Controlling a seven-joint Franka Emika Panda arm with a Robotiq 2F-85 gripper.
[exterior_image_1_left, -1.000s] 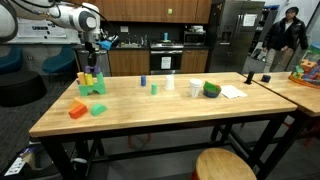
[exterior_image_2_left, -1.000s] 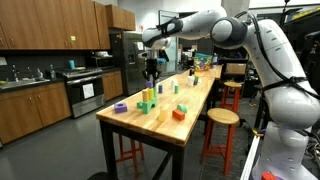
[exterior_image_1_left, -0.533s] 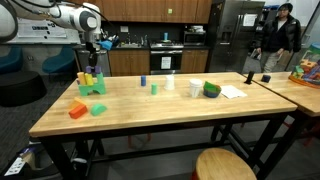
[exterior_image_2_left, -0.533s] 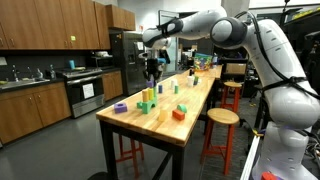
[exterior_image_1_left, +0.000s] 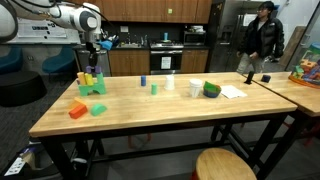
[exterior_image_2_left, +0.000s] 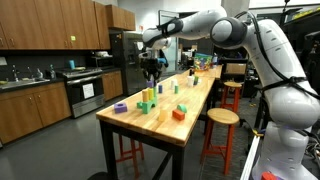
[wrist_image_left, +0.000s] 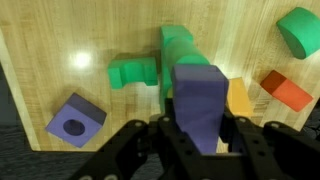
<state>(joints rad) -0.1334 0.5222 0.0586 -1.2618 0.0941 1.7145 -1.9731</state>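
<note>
In the wrist view my gripper (wrist_image_left: 198, 128) is shut on a tall blue-purple block (wrist_image_left: 200, 98), which stands upright between the jaws. Right under it on the wooden table (wrist_image_left: 50, 60) lies a green notched block (wrist_image_left: 150, 68) with a yellow block (wrist_image_left: 241, 98) beside it. In both exterior views the gripper (exterior_image_1_left: 92, 57) (exterior_image_2_left: 152, 68) hangs just above that cluster of green and yellow blocks (exterior_image_1_left: 93, 82) (exterior_image_2_left: 147, 101) at the table's end.
A purple cube with a hole (wrist_image_left: 75, 120), an orange-red block (wrist_image_left: 286, 90) and a green piece (wrist_image_left: 300, 30) lie around. Further along the table (exterior_image_1_left: 150, 112) are a blue block (exterior_image_1_left: 77, 110), small blocks, a white cup (exterior_image_1_left: 168, 84) and a green bowl (exterior_image_1_left: 211, 89). A stool (exterior_image_1_left: 225, 165) stands by the near edge.
The arm and the blocks have not moved. Only a person in the background has walked to the left.
</note>
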